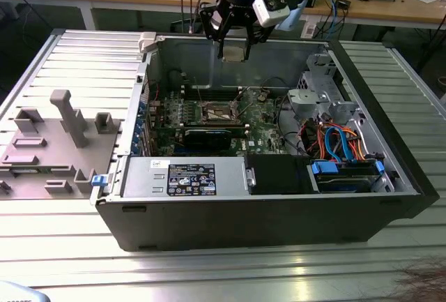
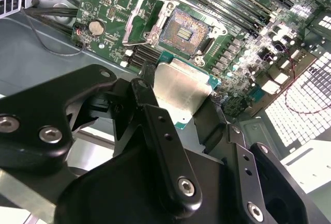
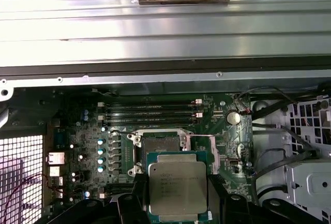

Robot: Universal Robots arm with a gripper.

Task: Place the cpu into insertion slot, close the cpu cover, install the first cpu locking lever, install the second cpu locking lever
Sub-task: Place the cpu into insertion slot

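No print can be read. In the exterior view a black-and-white sticker (image 1: 182,178) lies on the power supply (image 1: 231,176), at about seven o'clock from the insertion slot (image 1: 219,112); its lines are illegible. Faint markings on the cpu (image 3: 178,185) in the first wrist view are equally unreadable.

**Brushed metal, green board, matt black links**

The cpu (image 3: 177,185) has a brushed, satin-grey metal lid with a dull sheen, on a green laminate edge. The gripper (image 2: 178,99) is made of smooth matt black links with shiny steel screw heads. The slot (image 2: 186,27) has a fine-grained, glinting contact field inside a bright bare-metal rim. The board (image 2: 116,1) around it is semi-gloss green. The case (image 1: 279,211) is dark matt sheet metal outside and pale grey steel inside. The table (image 1: 83,51) is ribbed aluminium with a soft sheen. The fixture (image 1: 70,124) looks like matt grey plastic. The cables (image 1: 333,141) are orange and blue plastic.
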